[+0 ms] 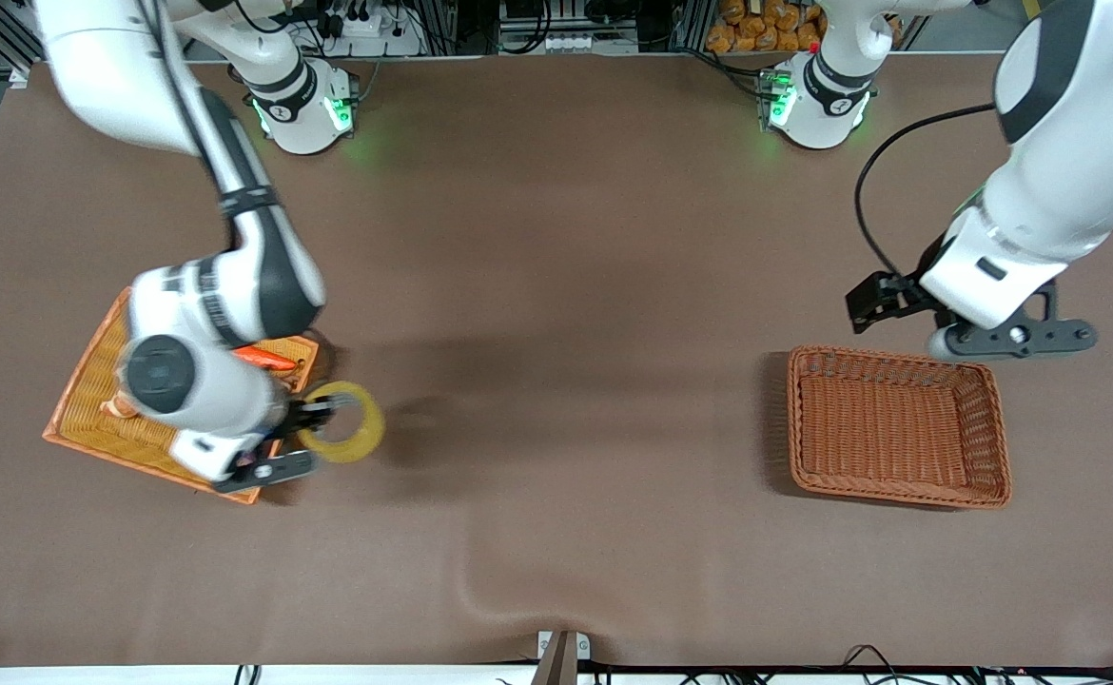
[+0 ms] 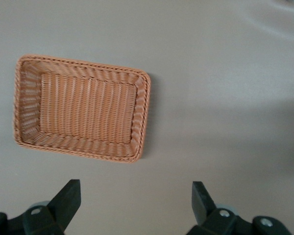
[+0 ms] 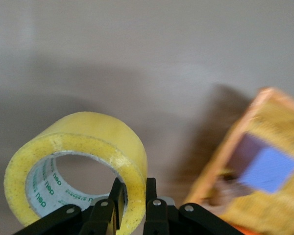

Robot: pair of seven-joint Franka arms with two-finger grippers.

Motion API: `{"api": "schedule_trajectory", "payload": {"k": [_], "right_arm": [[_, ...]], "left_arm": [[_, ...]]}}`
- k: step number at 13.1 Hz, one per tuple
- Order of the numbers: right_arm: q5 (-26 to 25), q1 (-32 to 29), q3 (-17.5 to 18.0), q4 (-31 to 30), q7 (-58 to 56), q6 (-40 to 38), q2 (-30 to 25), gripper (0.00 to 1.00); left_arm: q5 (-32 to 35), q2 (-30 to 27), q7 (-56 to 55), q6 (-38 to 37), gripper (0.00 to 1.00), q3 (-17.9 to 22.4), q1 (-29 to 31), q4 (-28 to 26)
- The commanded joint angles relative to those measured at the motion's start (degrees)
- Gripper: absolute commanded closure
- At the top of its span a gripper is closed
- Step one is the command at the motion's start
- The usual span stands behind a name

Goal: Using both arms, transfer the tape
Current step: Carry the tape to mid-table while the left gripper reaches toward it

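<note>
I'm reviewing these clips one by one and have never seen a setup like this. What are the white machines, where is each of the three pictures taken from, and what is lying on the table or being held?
The white machines are two robot arms bolted along one edge of a brown table. The wide picture comes from a high camera facing them; the other two come from cameras on each arm's wrist.

The right gripper has its fingers shut on the wall of the tape, a yellowish ring, and holds it just beside the orange tray at that arm's end of the table. The tray holds a purple cube and some orange items.

The left gripper waits open above the table beside the empty woven basket at its own end.
</note>
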Motion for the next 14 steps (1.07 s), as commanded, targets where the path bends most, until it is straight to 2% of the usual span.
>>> {"api": "schedule_trajectory", "payload": {"k": [1, 3, 4, 5, 6, 7, 11, 13, 14], "right_arm": [[2.27, 5.98, -0.49, 0.86, 13.95, 1.88, 2.26, 0.99], [4.48, 10.29, -0.49, 0.86, 24.41, 6.53, 4.28, 0.99], [4.92, 11.97, -0.49, 0.86, 29.07, 8.56, 5.25, 0.95], [4.93, 13.46, -0.49, 0.86, 33.03, 11.10, 5.95, 0.82], [4.93, 14.43, -0.49, 0.86, 36.47, 12.69, 6.40, 0.51], [4.93, 14.53, -0.49, 0.78, 38.50, 12.97, 6.49, 0.01], [4.22, 12.08, -0.93, 0.95, 35.73, 12.79, 5.09, 0.00], [4.92, 7.79, -0.75, 0.95, 28.19, 12.18, 3.33, 0.00], [4.93, 5.85, -0.67, 0.86, 23.89, 10.70, 1.41, 0.00]], "left_arm": [[-0.10, 2.62, -3.90, 1.28, 0.00, 0.11, -1.33, 0.47], [1.91, 3.07, -8.64, 4.95, 0.00, 0.11, -2.91, -2.67], [3.23, 3.07, -10.14, 6.81, 0.00, 0.11, -3.44, -4.26], [3.59, 3.16, -10.76, 8.04, 0.00, 0.02, -3.79, -5.41], [3.59, 3.68, -10.94, 9.01, 0.00, -0.07, -3.97, -6.20], [3.59, 4.21, -11.21, 9.81, 0.00, -0.24, -3.97, -6.82], [2.89, 8.24, -20.49, 11.91, 0.00, -0.33, -8.44, -6.48], [2.72, 12.45, -28.30, 16.20, 0.00, -0.33, -12.12, -5.77], [2.63, 15.70, -35.48, 18.49, 0.00, -0.33, -15.54, -2.90]]}}
